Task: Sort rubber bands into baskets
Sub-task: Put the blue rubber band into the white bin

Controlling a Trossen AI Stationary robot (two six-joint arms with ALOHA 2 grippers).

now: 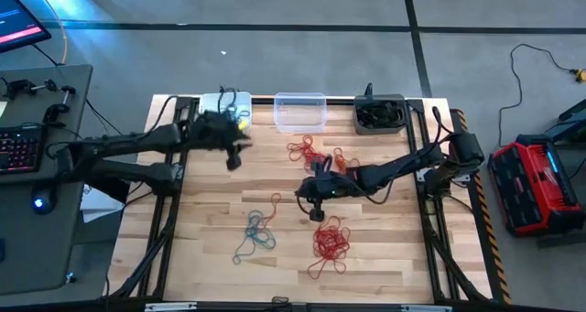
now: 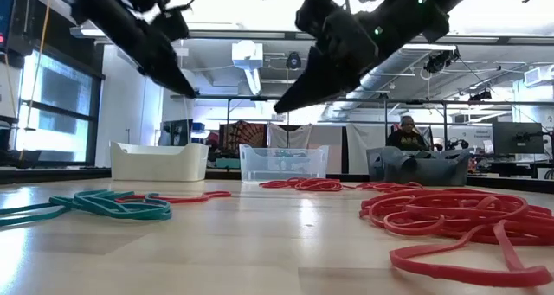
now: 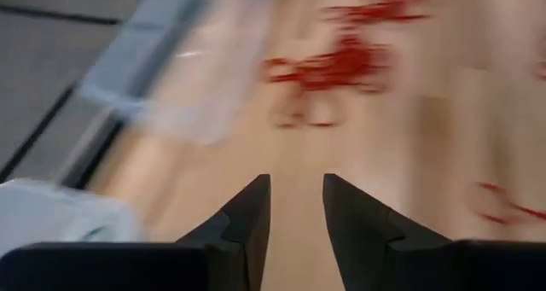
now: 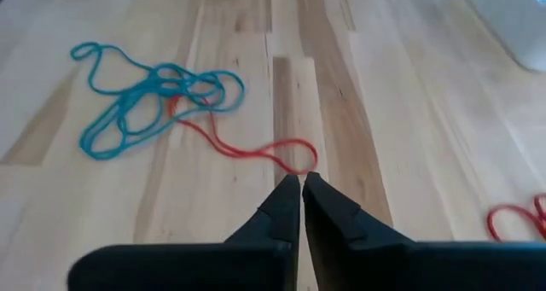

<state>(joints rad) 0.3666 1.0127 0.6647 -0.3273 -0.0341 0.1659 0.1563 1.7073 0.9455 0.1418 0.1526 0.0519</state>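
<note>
Rubber bands lie loose on the wooden table: a teal bunch (image 1: 257, 235) with one red band (image 4: 256, 150) running from it, a red bunch (image 1: 330, 242) near the front, and another red bunch (image 1: 311, 151) close to the baskets. Along the far edge stand the white basket (image 1: 224, 104), the clear basket (image 1: 300, 112) and the dark grey basket (image 1: 380, 115). My left gripper (image 3: 296, 185) hovers open in front of the white basket, with nothing between its fingers. My right gripper (image 4: 301, 180) is shut above mid-table, over the red band's loop end, well clear of the tabletop (image 2: 279, 107).
Bare wood stretches between the teal bunch and the white basket. Black frame rails run along the table's left and right sides. A desk with a keyboard (image 1: 20, 147) stands off the left edge and a red case (image 1: 536, 184) off the right. A person sits in the room behind (image 2: 404, 132).
</note>
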